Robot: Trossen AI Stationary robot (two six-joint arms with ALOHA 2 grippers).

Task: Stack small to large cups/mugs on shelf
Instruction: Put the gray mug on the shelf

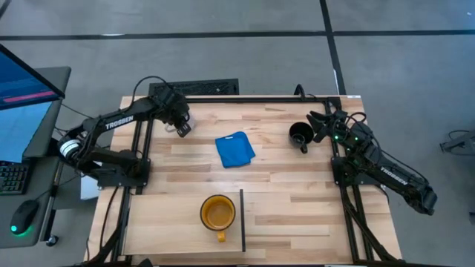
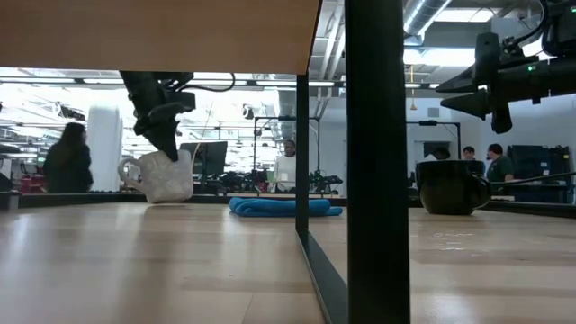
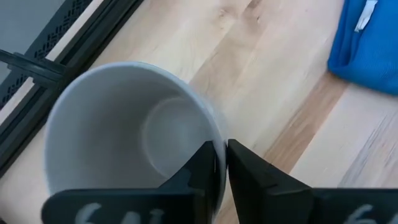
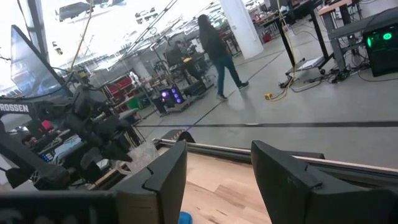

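My left gripper (image 1: pixel 180 127) is shut on the grey-white mug (image 2: pixel 166 176) at the table's far left. The mug also shows in the left wrist view (image 3: pixel 124 143). The glossy black mug (image 1: pixel 300 135) stands upright on the table at the far right, and it shows in the low view (image 2: pixel 450 186). My right gripper (image 2: pixel 472 90) is open and empty, above the black mug and just to its right. The yellow mug (image 1: pixel 217 213) stands upright on the pale wood shelf (image 2: pixel 153 31), left of the shelf's dark divider (image 1: pixel 243 221). My left gripper pinches the white mug's wall at the rim (image 3: pixel 219 146). One finger (image 3: pixel 199 171) is inside the mug and one (image 3: pixel 249 177) is outside. The fingers come from above, slanting down. The mug is upright with its handle (image 2: pixel 129 171) toward the table's left. I cannot tell whether its base is on the table.
A folded blue cloth (image 1: pixel 234 150) lies flat in the far middle of the table, between the two mugs. The divider post (image 2: pixel 378 162) stands in the near middle. People (image 2: pixel 67 160) stand in the room beyond the table's far edge.
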